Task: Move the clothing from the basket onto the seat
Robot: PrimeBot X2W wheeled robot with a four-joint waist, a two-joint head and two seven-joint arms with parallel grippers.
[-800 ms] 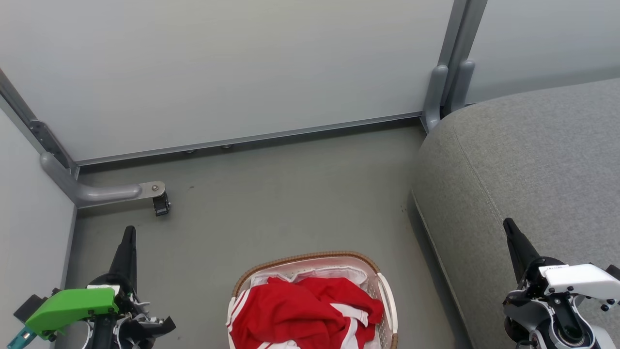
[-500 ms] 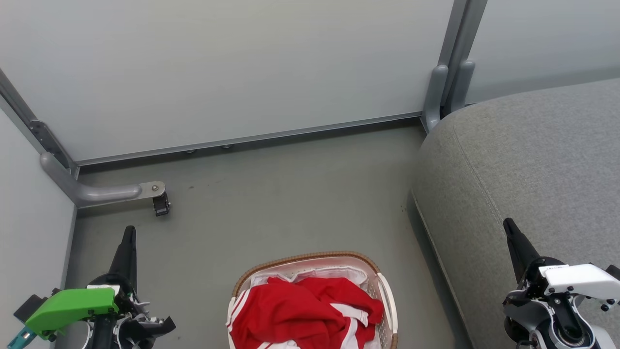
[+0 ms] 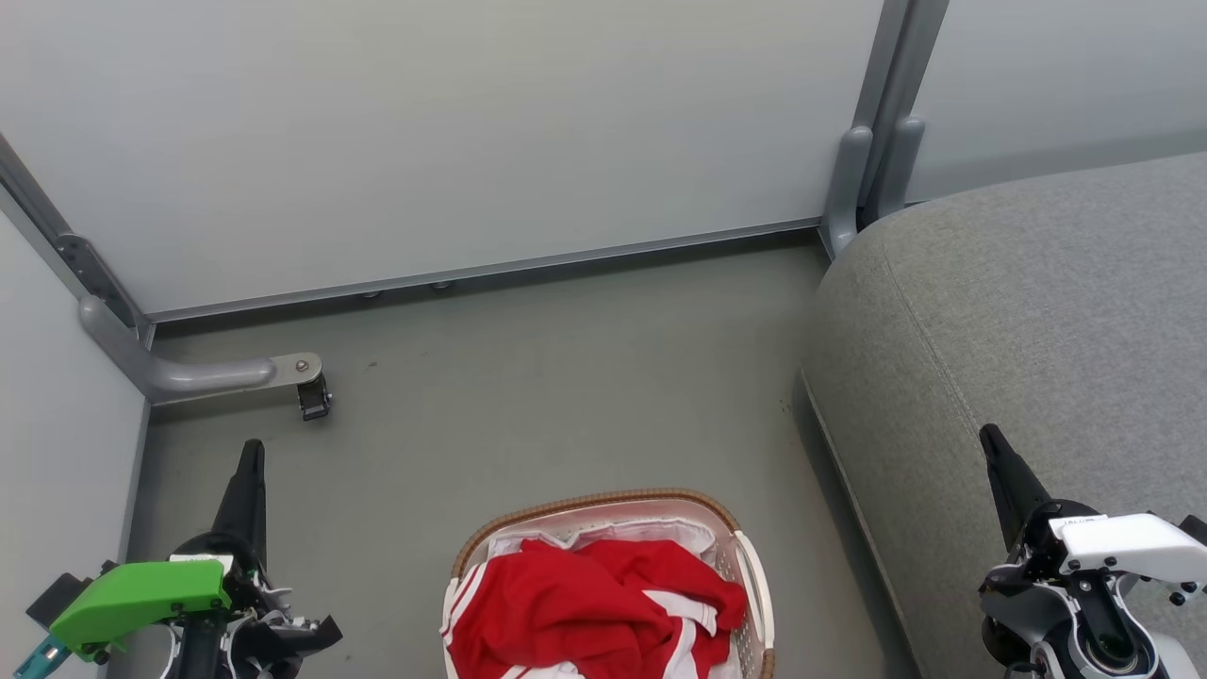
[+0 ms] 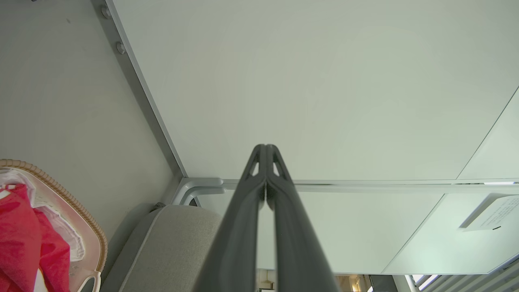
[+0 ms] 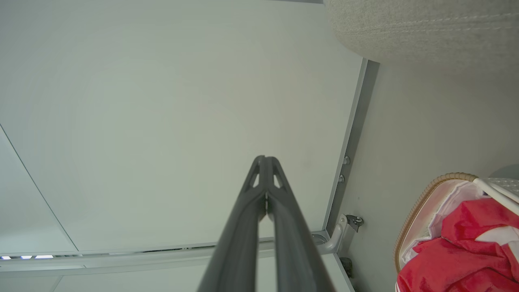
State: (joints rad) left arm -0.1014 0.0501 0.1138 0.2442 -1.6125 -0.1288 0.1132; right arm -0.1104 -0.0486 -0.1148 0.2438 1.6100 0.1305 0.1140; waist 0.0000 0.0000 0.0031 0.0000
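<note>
Idling before first grasp. Holding left gripper point(image 3: 248, 476) and right gripper point(image 3: 1001, 464) either side of basket point(image 3: 603, 497), jaws pressed together, empty. Seeing red striped clothing point(image 3: 585, 604) heaped inside basket, on floor beside grey seat point(image 3: 1037, 311). Next likely needing: opening jaws, reaching into heap, pinching fabric.

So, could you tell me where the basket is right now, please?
In the head view the basket stands on the floor at bottom centre, left of the seat, with the clothing piled inside.

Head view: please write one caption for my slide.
Red clothing lies in the basket on the floor, between the shut left gripper and shut right gripper, beside the seat.
</note>
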